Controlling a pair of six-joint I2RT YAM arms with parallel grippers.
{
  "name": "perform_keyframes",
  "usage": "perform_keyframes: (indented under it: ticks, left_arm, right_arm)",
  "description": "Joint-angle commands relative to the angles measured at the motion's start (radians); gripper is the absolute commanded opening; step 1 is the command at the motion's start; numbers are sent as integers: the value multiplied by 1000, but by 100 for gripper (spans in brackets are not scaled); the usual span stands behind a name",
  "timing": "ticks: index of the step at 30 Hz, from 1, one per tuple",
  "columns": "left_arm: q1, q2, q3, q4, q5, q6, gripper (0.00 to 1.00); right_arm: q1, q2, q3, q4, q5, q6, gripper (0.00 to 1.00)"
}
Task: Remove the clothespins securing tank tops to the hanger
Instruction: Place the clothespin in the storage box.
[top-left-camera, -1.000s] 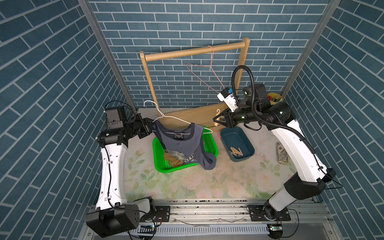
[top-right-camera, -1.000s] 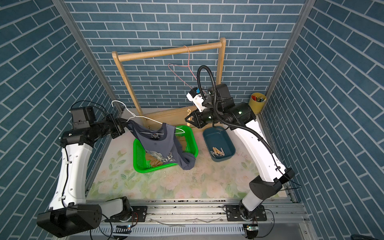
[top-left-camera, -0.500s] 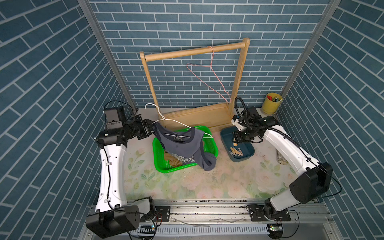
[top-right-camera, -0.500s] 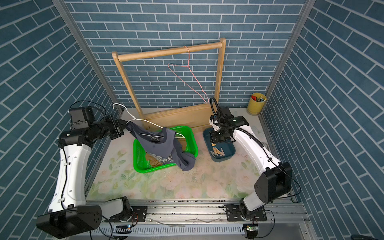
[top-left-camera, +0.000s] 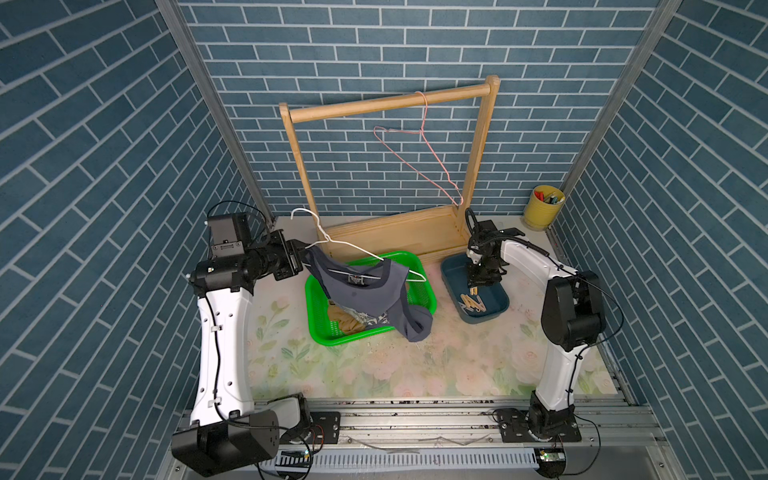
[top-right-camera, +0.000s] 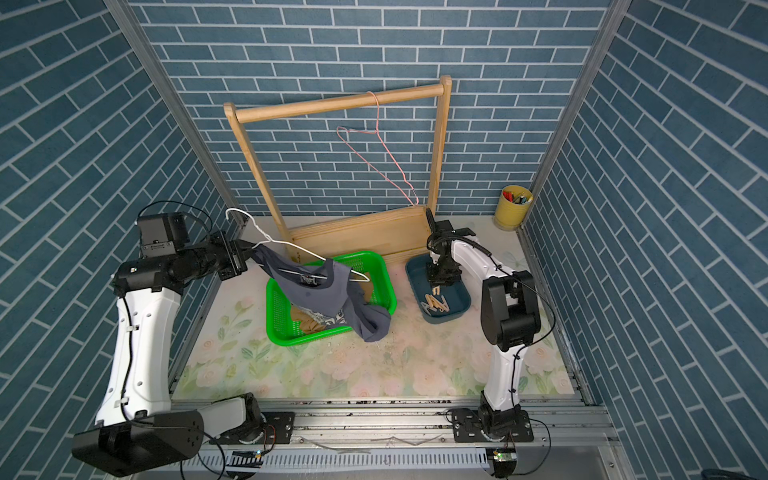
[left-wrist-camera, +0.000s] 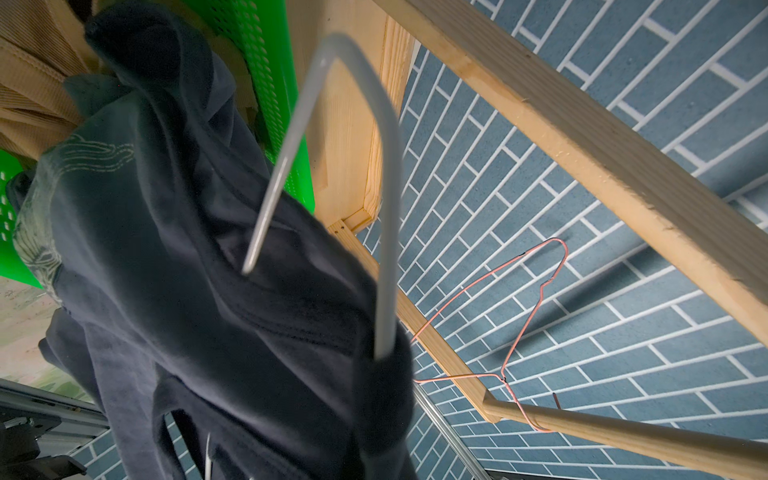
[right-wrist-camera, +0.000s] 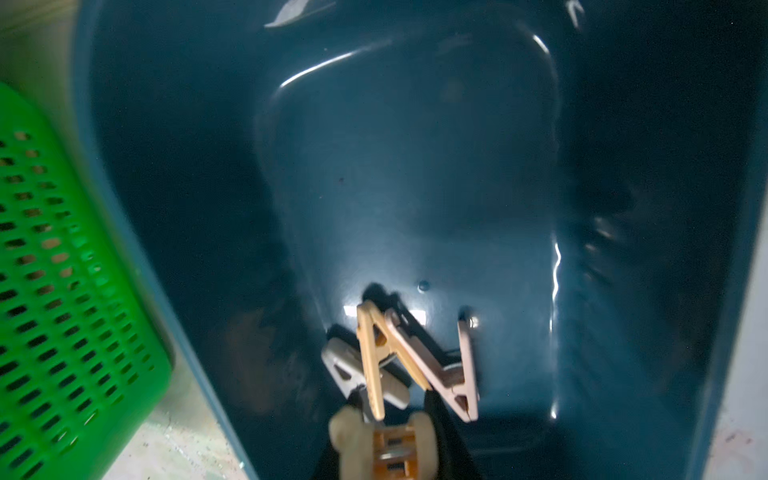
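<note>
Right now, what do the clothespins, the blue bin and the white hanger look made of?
Clothespins: pale matte plastic, apparently; springs too blurred to judge. Blue bin: glossy plastic, bright highlights. White hanger: thin bent wire, probably coated metal.

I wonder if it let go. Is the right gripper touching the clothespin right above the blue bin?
Touching. The right wrist view shows the clothespin pinched between the right gripper's dark fingers, above the blue bin.
</note>
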Motion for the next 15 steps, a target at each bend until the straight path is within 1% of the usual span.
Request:
perform_keyframes:
  ticks: [1,3,8,9,10,12,13,15]
  left_arm:
    - [5,-25,27,-26,24,10,0]
    - [5,-33,26,-31,24,12,0]
    - [5,-48,5,-32,27,13,0]
    - [5,-52,2,-34,27,16,0]
    - [5,-54,0,-35,27,16,0]
    - [5,-57,-6,-35,25,21,0]
    - [5,-60,-7,-37,25,22,0]
    - [5,-64,-9,-38,21,24,0]
  right_arm:
    - [-17,69,80,-37,12,47,25]
    - [-17,114,123,-61,18,48,26]
    - [-20,172,148,-73,31,58,27]
    - [-21,181,153,-81,34,60,29]
    - [-20,190,159,-89,60,63,34]
    - [-20,211,178,-109,77,69,50]
    - [-20,232,190,-121,81,69,54]
    - [-20,228,207,-136,90,73,59]
